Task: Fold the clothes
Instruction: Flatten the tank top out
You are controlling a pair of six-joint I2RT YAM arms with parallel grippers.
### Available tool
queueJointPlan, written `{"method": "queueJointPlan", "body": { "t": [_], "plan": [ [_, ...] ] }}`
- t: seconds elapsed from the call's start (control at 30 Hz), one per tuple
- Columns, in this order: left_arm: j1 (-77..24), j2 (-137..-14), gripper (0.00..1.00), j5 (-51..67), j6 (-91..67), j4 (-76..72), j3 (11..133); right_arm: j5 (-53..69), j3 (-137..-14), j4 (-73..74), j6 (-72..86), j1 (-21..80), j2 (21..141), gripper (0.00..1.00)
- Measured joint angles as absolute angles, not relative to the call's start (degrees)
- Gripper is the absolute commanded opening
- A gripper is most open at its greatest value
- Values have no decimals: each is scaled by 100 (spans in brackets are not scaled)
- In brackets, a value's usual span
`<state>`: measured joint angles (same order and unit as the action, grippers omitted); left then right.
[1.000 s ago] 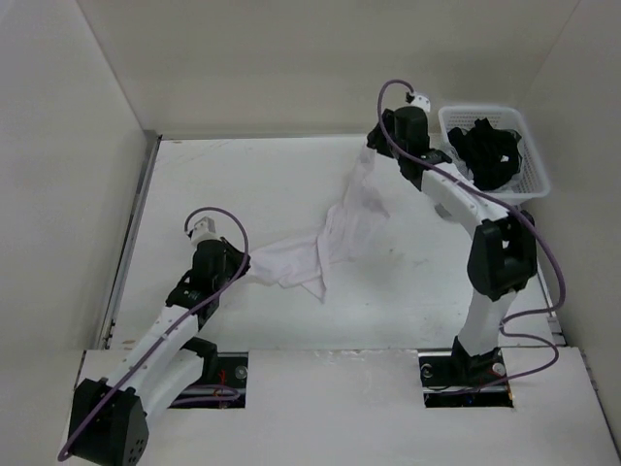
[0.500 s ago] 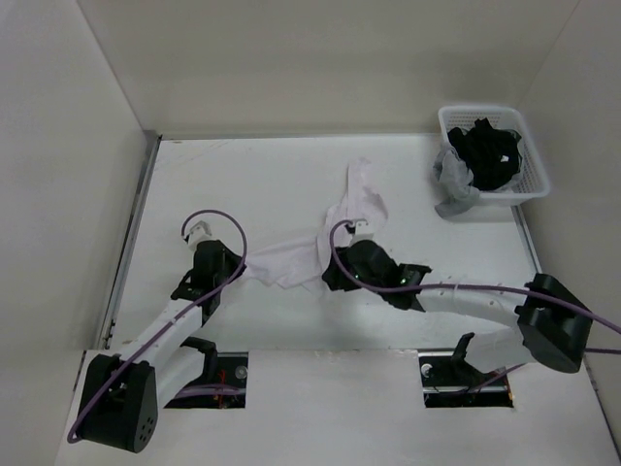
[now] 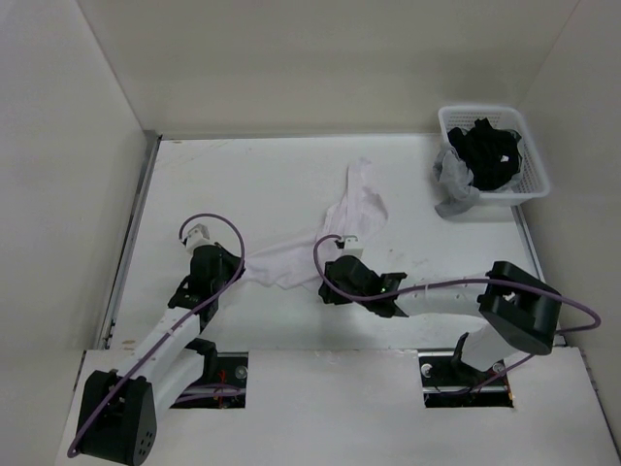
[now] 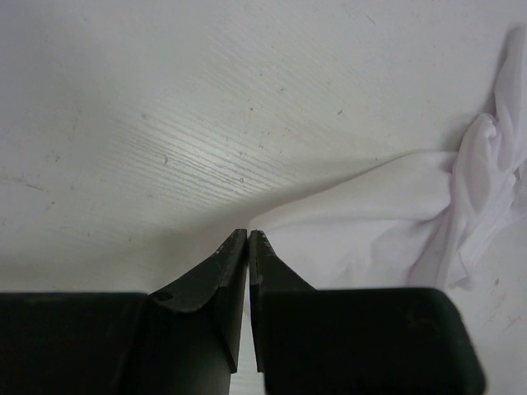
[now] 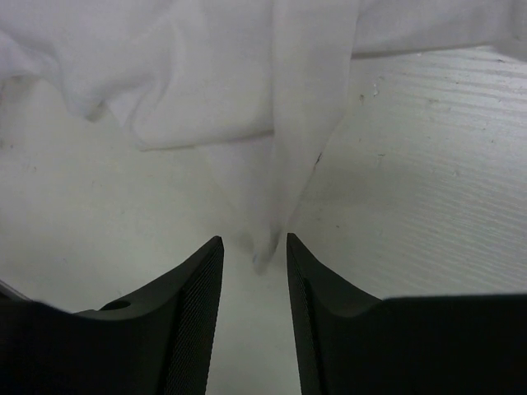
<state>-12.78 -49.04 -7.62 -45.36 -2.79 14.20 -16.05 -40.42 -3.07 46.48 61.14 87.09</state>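
Right gripper (image 5: 253, 241) half-open, straddling corner of thin white cloth garment (image 3: 361, 199) crumpled left of white plastic basket (image 3: 536, 173). Left gripper (image 4: 249, 234) clamps corner farthest from basket. Risk: jaws close short, thin corner slips free.

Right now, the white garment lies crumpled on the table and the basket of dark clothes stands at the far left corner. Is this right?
Not quite. In the top external view the basket stands at the far right corner, not the left. The white garment does lie crumpled on the table.
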Motion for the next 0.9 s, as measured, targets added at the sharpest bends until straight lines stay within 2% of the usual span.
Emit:
{"method": "queueJointPlan", "body": {
  "t": [0.07, 0.2, 0.33, 0.43, 0.6, 0.73, 0.77, 0.9],
  "plan": [
    [-1278, -4893, 5, -751, -4536, -270, 1420, -1610, -4042, -311, 4718, 6080, 8777, 36],
    [-1284, -4893, 5, -746, -4536, -272, 1420, -1612, -4040, -338, 4805, 6045, 8871, 16],
    [-1328, -4893, 6, -725, -4536, -272, 1420, -1629, -4023, -353, 4856, 6023, 8877, 3],
    [-1450, -4910, 7, -703, -4534, -283, 1420, -1710, -3736, -377, 4869, 5907, 8545, 2],
    [-2040, -5196, 10, -694, -4480, -370, 1420, -1916, -2871, -36, 4869, 5081, 6692, 3],
    [-2346, -5435, 24, -711, -4429, -364, 1420, -1942, -2449, 193, 4869, 4322, 5465, 3],
    [-2392, -5483, 27, -720, -4423, -360, 1420, -1931, -2392, 263, 4871, 4189, 5323, 3],
    [-2519, -5516, 26, -829, -4421, -200, 1422, -1828, -2224, 443, 4862, 3804, 5155, 4]
  ]
}}
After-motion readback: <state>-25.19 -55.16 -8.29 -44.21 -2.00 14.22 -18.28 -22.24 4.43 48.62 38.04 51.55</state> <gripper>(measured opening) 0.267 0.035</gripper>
